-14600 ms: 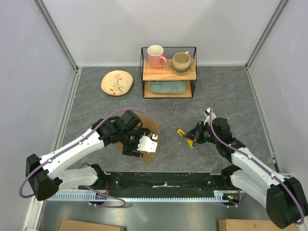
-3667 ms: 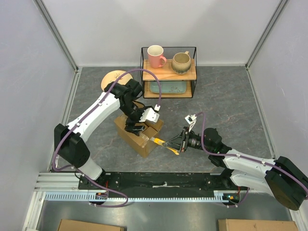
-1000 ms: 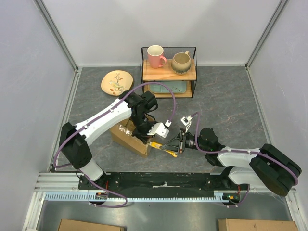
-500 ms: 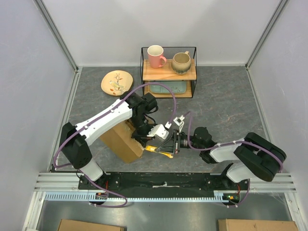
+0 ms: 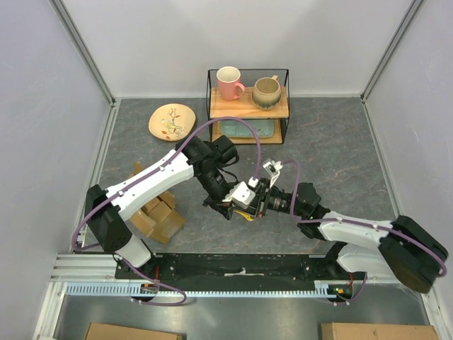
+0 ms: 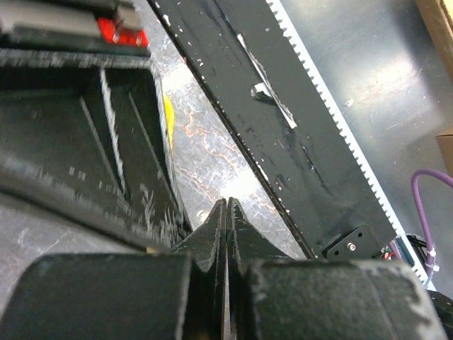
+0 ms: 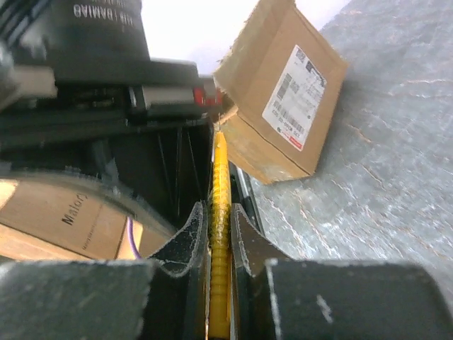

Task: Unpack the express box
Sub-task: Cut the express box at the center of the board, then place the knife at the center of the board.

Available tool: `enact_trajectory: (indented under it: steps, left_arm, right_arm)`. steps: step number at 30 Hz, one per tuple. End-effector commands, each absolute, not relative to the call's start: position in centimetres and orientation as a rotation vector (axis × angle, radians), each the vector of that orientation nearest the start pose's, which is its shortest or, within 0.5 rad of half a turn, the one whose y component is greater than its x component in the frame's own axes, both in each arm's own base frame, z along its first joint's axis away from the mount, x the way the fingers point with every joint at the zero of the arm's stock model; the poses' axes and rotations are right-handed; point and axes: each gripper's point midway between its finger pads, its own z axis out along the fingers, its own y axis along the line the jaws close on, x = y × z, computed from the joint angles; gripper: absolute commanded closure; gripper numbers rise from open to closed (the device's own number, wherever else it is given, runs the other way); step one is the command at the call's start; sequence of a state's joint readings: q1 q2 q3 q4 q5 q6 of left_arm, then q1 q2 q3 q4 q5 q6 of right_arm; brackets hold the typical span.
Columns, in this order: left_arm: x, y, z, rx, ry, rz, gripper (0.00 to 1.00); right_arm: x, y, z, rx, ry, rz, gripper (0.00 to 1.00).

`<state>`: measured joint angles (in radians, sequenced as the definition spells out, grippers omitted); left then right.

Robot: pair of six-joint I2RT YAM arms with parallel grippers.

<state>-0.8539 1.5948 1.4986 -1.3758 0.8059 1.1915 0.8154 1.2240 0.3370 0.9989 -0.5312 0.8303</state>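
- Express box (image 5: 157,211): one. Lies on the table to the left of both grippers and well apart from them. The right wrist view shows its white label.
- Left gripper (image 6: 226,219): one. Fingers pressed together, nothing between them.
- Right gripper (image 7: 218,212): one. Clamped on the yellow cutter (image 7: 220,170) (one), just beside the left gripper.
- Rack (image 5: 244,108): one. It carries two mugs, a pink mug (image 5: 228,83) and a beige mug (image 5: 267,91).
- Plate (image 5: 172,122): one.
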Motion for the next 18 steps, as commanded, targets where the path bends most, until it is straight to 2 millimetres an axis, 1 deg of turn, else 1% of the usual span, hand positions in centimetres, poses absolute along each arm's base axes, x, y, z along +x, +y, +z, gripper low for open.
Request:
enact_trajectory:
  steps: [1, 2, 3, 4, 5, 6, 7, 9, 10, 11, 12, 13, 14, 15, 16, 17, 18]
  left_arm:
    - [9.1, -24.5, 21.2, -2.577, -1.643, 1.223, 0.98]
    - [9.5, -24.2, 21.3, -2.584, -1.670, 1.194, 0.99]
    - [9.6, -24.0, 21.5, -2.596, -1.680, 1.178, 0.98]
    - [9.6, -23.6, 21.7, -2.618, -1.688, 1.160, 0.98]
    - [9.9, -23.2, 21.6, -2.624, -1.703, 1.126, 0.98]
    - [9.9, -22.9, 21.6, -2.625, -1.712, 1.119, 0.98]
    - [9.8, -22.8, 21.5, -2.621, -1.723, 1.109, 0.98]
    - [10.1, -22.3, 21.7, -2.629, -1.753, 1.091, 0.98]
    - [10.2, -22.2, 21.7, -2.617, -1.776, 1.076, 0.98]
    - [10.7, -21.8, 21.8, -2.619, -1.806, 1.040, 0.98]
    - [11.1, -21.7, 22.0, -2.618, -1.839, 1.016, 0.96]
    - [11.4, -21.5, 22.1, -2.577, -1.898, 0.998, 0.93]
    - [12.4, -20.9, 22.2, -2.542, -1.979, 0.984, 0.90]
    - [12.8, -20.6, 22.6, -2.526, -2.030, 0.993, 0.82]
    - [13.5, -20.4, 22.9, -2.503, -2.095, 1.002, 0.77]
    - [14.6, -20.0, 23.2, -2.465, -2.189, 1.015, 0.73]
    - [15.0, -19.8, 23.5, -2.465, -2.251, 1.013, 0.66]
  right_arm:
    - [15.5, 31.1, 16.6, -0.514, 1.822, 1.452, 1.00]
    - [15.8, 30.8, 16.8, -0.511, 1.830, 1.408, 1.00]
    - [15.9, 29.7, 13.9, -0.525, 1.962, 1.294, 1.00]
    - [17.3, 28.8, 13.0, -0.470, 1.999, 1.176, 1.00]
    - [18.0, 28.3, 12.8, -0.455, 2.024, 1.109, 1.00]
    - [18.4, 27.0, 10.8, -0.432, 2.112, 0.995, 1.00]
    - [19.2, 26.2, 10.0, -0.399, 2.137, 0.913, 1.00]
    - [20.3, 25.4, 8.3, -0.367, 2.205, 0.811, 1.00]
    - [21.1, 25.0, 8.0, -0.345, 2.206, 0.751, 1.00]
    - [21.8, 24.3, 7.2, -0.317, 2.216, 0.685, 1.00]
    - [22.7, 23.9, 7.2, -0.284, 2.199, 0.652, 1.00]
    - [23.3, 23.3, 6.8, -0.274, 2.191, 0.608, 1.00]
    - [24.1, 22.5, 6.7, -0.242, 2.173, 0.547, 1.00]
    - [24.9, 22.1, 7.0, -0.208, 2.140, 0.522, 1.00]
    - [25.1, 21.6, 6.9, -0.195, 2.128, 0.500, 1.00]
    - [25.8, 20.5, 7.2, -0.144, 2.091, 0.445, 1.00]
    - [26.5, 19.9, 7.7, -0.104, 2.053, 0.434, 1.00]
